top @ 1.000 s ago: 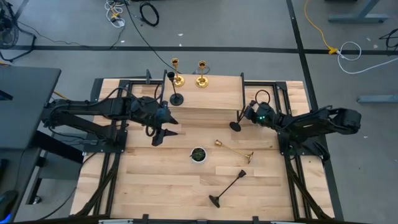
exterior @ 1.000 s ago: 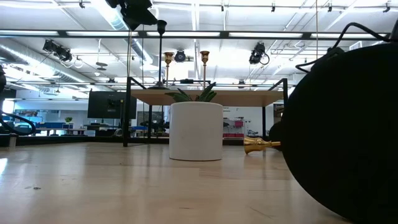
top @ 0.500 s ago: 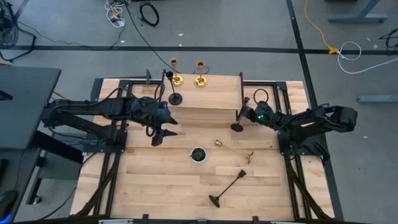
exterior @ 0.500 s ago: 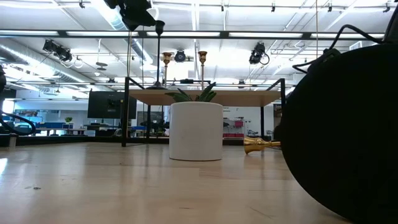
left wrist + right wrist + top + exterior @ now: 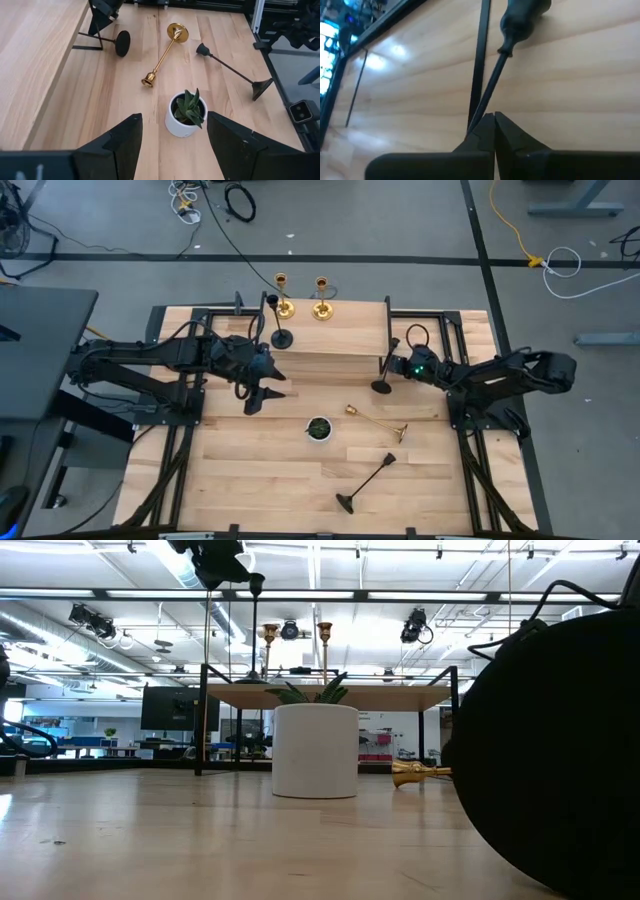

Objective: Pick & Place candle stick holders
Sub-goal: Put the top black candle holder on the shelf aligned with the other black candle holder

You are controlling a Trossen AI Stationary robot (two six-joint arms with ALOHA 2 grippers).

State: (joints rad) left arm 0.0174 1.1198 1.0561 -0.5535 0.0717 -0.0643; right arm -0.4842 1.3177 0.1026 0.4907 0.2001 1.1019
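Holder in reach: your right gripper is at the slim matte black candle stick holder (image 5: 384, 366) at the right end of the raised wooden shelf (image 5: 340, 340), its round base by the shelf's black leg.
Handling: judge it stiff, light and bottom-heavy; a thin rod like this can swivel in a pinch, so take it mid-stem and move gently.
Right jaws: the right gripper (image 5: 494, 120) is shut empty beside that black stem, fingertips meeting next to the rod in the right wrist view.
Left jaws: the left gripper (image 5: 172, 137) stands spread wide, holding nothing, hovering to the left of and behind the small white round pot with the green plant (image 5: 187, 113).
Already on shelf: two shiny gold holders (image 5: 281, 294) (image 5: 322, 297) and one black holder (image 5: 280, 323) stand upright there.
Still lying on the table: a gold holder (image 5: 376, 422) just beside the pot, and a black holder (image 5: 366, 481) nearer the front edge.
Grip advice: for the gold one expect a slicker surface; take its stem near the base end.
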